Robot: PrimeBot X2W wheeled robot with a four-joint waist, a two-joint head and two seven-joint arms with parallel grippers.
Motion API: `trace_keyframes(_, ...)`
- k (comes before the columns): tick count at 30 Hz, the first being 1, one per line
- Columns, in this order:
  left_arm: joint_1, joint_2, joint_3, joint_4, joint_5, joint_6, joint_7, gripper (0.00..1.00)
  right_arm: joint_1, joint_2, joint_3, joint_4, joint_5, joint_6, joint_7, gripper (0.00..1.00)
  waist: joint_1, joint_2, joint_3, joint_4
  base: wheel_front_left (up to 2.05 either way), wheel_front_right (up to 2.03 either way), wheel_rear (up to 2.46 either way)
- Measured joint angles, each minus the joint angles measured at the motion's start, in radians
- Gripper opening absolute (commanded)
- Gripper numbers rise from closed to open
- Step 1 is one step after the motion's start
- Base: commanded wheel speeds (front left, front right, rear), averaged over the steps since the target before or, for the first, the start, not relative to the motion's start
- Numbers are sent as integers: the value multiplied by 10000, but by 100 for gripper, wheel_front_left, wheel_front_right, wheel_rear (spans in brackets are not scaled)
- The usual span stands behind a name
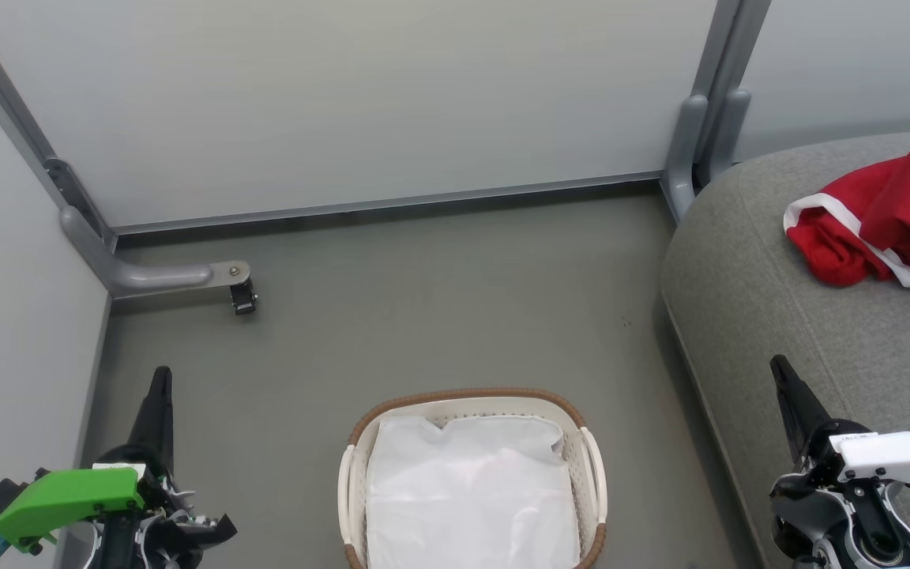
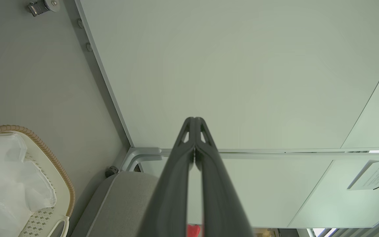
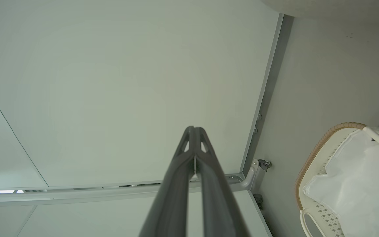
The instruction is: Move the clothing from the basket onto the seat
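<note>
The red clothing (image 1: 889, 217) with white trim lies crumpled on the grey seat (image 1: 755, 300) at the right. The off-white basket (image 1: 591, 462) with a brown rim stands on the floor at bottom centre, holding a plain white sheet (image 1: 471, 490). My left gripper (image 1: 161, 373) rests at the lower left, shut and empty, left of the basket. My right gripper (image 1: 776, 363) is at the lower right, shut and empty, over the seat's front edge. In the wrist views each gripper (image 2: 194, 119) (image 3: 194, 128) shows its tips pressed together, and the basket (image 2: 53, 158) (image 3: 314, 148) sits at the side.
Pale partition panels (image 1: 344, 103) close off the back and left, with a grey metal foot and caster (image 1: 242, 296) jutting onto the floor at the left. A grey post (image 1: 700, 142) stands by the seat's back corner. Grey floor (image 1: 439, 316) lies between panels, basket and seat.
</note>
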Motion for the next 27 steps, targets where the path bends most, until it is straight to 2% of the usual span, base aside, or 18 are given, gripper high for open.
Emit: trace_keyframes(27, 0, 0, 0, -2, -2, -2, 0, 0, 0, 15, -15, 0, -4, 0, 15, 0, 0, 0, 0, 0, 0, 0, 0)
